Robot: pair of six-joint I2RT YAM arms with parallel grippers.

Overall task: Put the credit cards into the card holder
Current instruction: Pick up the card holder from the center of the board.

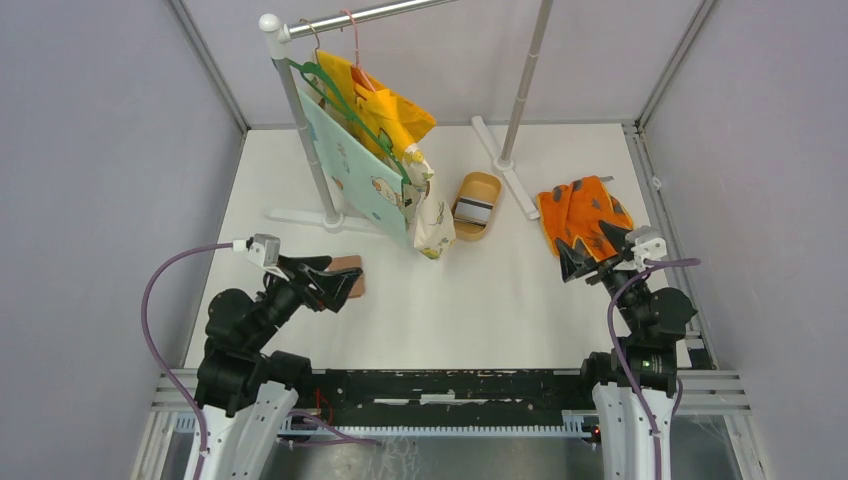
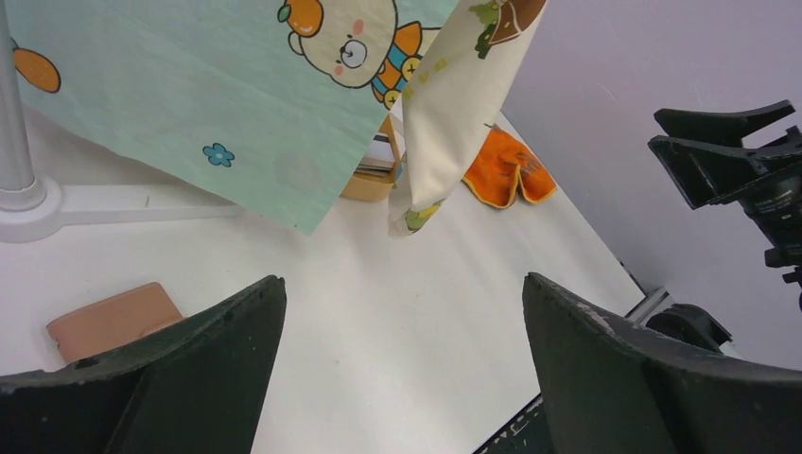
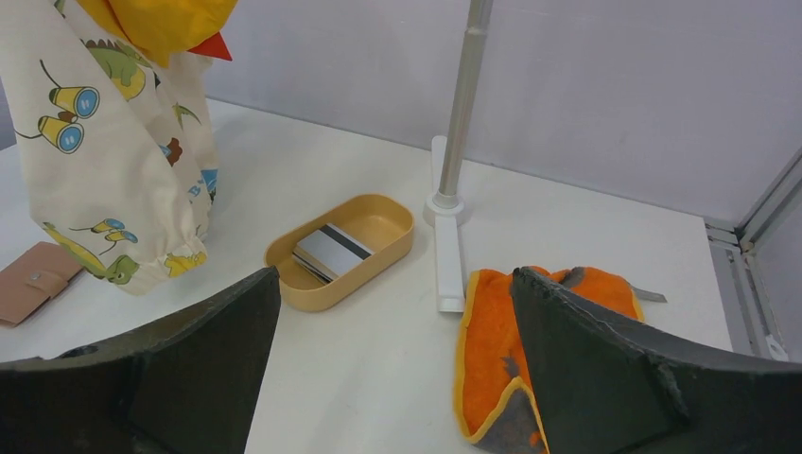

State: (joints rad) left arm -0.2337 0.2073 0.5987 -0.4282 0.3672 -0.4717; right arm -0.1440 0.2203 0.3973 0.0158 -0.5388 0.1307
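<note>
The credit cards (image 1: 472, 210) lie stacked in a tan oval dish (image 1: 479, 184) near the table's middle; the top one (image 3: 331, 251) is grey-white with a dark stripe. The card holder (image 1: 351, 272), a flat reddish-brown wallet, lies shut on the table at the left (image 2: 113, 320) (image 3: 28, 282). My left gripper (image 1: 338, 280) hovers open just beside and partly over it, nothing between its fingers (image 2: 405, 279). My right gripper (image 1: 585, 240) stands open and empty at the right, over the near edge of the orange cloth (image 3: 394, 271).
A clothes rack (image 1: 300, 120) with hanging children's garments (image 1: 375, 170) stands at the back, its white feet (image 1: 300, 215) and second post (image 3: 459, 104) on the table. An orange patterned cloth (image 1: 582, 210) lies at the right. The dish's wall (image 3: 340, 295) is low.
</note>
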